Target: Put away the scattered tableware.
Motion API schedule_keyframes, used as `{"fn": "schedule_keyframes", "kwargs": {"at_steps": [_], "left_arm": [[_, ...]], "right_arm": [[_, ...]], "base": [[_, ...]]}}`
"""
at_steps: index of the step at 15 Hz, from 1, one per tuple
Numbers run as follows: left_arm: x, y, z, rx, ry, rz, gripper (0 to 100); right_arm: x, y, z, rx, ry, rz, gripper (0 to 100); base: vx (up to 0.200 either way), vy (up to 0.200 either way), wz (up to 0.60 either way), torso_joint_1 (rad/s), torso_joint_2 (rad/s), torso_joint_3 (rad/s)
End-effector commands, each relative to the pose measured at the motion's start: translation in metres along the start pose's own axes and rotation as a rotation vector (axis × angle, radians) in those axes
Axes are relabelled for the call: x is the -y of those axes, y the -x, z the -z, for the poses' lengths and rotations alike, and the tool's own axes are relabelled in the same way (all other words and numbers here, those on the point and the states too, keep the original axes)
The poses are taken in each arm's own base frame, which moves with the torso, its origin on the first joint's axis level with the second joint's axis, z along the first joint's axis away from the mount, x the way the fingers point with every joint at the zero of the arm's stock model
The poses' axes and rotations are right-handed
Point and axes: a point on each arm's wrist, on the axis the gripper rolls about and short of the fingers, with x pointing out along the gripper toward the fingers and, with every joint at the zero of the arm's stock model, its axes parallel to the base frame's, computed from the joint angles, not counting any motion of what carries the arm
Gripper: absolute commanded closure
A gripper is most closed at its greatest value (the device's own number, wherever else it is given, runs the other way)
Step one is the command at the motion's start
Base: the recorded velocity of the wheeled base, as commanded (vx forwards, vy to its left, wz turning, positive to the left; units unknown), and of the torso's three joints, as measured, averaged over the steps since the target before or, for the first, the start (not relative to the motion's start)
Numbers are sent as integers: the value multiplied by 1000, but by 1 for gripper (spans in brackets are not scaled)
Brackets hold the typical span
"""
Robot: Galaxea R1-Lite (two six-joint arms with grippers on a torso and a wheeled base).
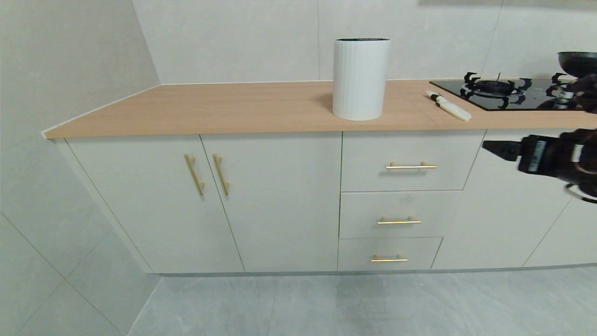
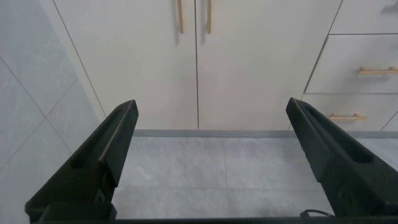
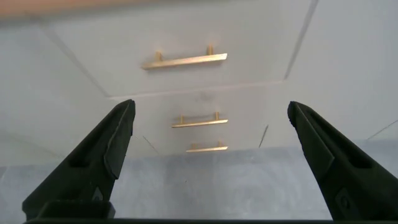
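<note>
Lying near the white ribbed cylinder, the slim cream utensil looks light, stiff: pinch mid-length. Jaws gape empty on left gripper and right gripper.

One surface was inspected. On it were counted one white ribbed canister and one cream utensil. One hob was recorded, with two burner grates in view, and one dark pot. Below were two handled cupboard doors and three drawers, with five gold handles in all: two upright, three level.
</note>
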Motion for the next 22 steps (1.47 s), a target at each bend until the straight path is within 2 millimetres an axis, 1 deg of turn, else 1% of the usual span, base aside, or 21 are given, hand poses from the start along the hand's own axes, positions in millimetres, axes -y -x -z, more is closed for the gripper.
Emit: {"fn": "schedule_keyframes", "kwargs": {"at_steps": [1, 2, 3, 5, 6, 7, 8, 10, 11, 13, 14, 16, 19, 20, 22], "left_arm": [[0, 0, 0, -1, 0, 0, 0], [0, 0, 0, -1, 0, 0, 0], [0, 0, 0, -1, 0, 0, 0], [0, 0, 0, -1, 0, 0, 0], [0, 0, 0, -1, 0, 0, 0], [0, 0, 0, -1, 0, 0, 0], [0, 0, 0, -1, 0, 0, 0], [0, 0, 0, -1, 0, 0, 0], [0, 0, 0, -1, 0, 0, 0], [0, 0, 0, -1, 0, 0, 0], [0, 0, 0, -1, 0, 0, 0], [0, 0, 0, -1, 0, -2, 0], [0, 0, 0, -1, 0, -2, 0], [0, 0, 0, -1, 0, -2, 0], [0, 0, 0, -1, 0, 0, 0]], "right_arm": [[29, 131, 4, 160, 18, 40, 0], [32, 144, 8, 174, 27, 54, 0], [43, 181, 22, 214, 55, 74, 0], [54, 222, 44, 256, 78, 91, 0], [57, 231, 50, 260, 78, 105, 0], [61, 252, 67, 274, 80, 151, 0], [62, 264, 78, 294, 82, 167, 0], [65, 279, 103, 341, 104, 202, 0], [65, 283, 114, 361, 125, 215, 0], [63, 286, 131, 391, 137, 254, 0], [62, 288, 138, 407, 146, 207, 0], [62, 284, 141, 393, 140, 179, 0], [63, 252, 169, 287, 138, 129, 0], [63, 237, 182, 291, 145, 82, 0], [64, 214, 208, 316, 160, -7, 0]], "base": [[0, 0, 0, 0, 0, 0], [0, 0, 0, 0, 0, 0], [0, 0, 0, 0, 0, 0], [0, 0, 0, 0, 0, 0], [0, 0, 0, 0, 0, 0], [0, 0, 0, 0, 0, 0], [0, 0, 0, 0, 0, 0], [0, 0, 0, 0, 0, 0], [0, 0, 0, 0, 0, 0], [0, 0, 0, 0, 0, 0], [0, 0, 0, 0, 0, 0], [0, 0, 0, 0, 0, 0], [0, 0, 0, 0, 0, 0], [0, 0, 0, 0, 0, 0], [0, 0, 0, 0, 0, 0]]}}
